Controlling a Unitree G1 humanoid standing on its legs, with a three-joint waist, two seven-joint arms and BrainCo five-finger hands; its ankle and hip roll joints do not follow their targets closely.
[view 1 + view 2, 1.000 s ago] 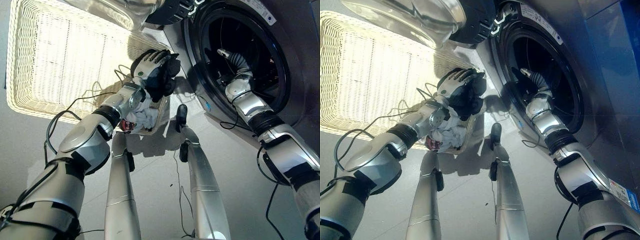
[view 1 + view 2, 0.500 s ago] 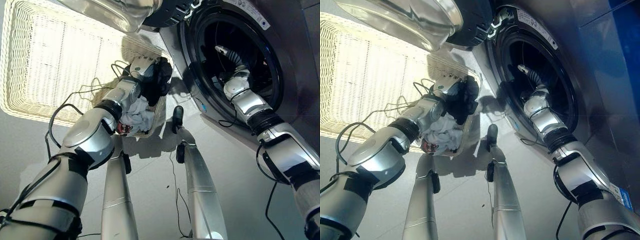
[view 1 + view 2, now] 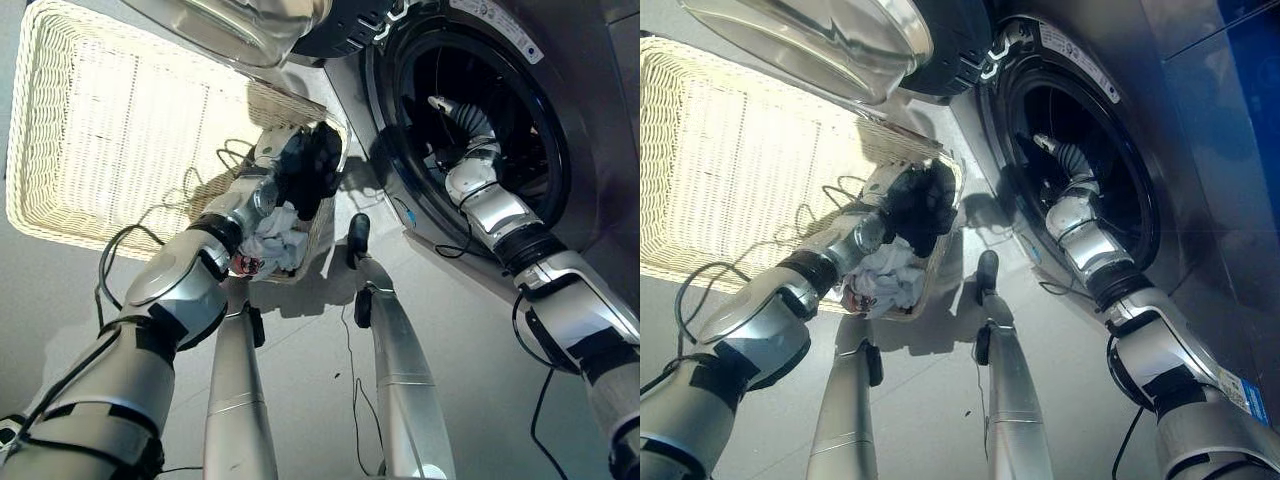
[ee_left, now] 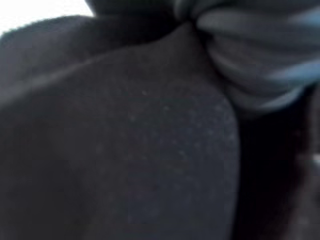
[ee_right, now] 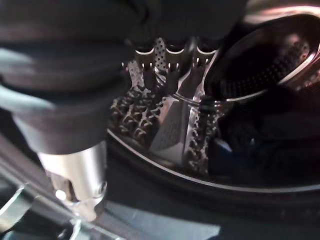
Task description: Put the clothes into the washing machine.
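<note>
A front-loading washing machine (image 3: 560,110) is seen with its round glass door (image 3: 820,45) swung open at the upper left. A wide, shallow white wicker basket (image 3: 110,120) lies on the grey floor (image 3: 310,360) beside the machine. At the basket's near corner, just beside the drum opening, a small pile of clothes is left: a white garment (image 3: 275,235) with a bit of red print at its lower edge.

The left hand (image 3: 272,152) is placed over that corner of the basket, and a black garment (image 3: 312,172) is bunched against it, raised above the white garment. The silver back of the hand is visible, but the fingers are buried in the cloth, so whether they are curled round it cannot be told. In the left wrist view, dark fabric (image 4: 125,150) is pressed right up to the camera.

The right hand (image 3: 448,105) is reached through the opening into the drum (image 5: 175,120). In the right wrist view, its fingers (image 5: 167,62) are extended fairly straight toward the perforated drum wall, with nothing held in them. Dark clothing (image 5: 270,145) is seen lying inside the drum, beside a raised paddle. The right forearm is crossed over the door seal.
</note>
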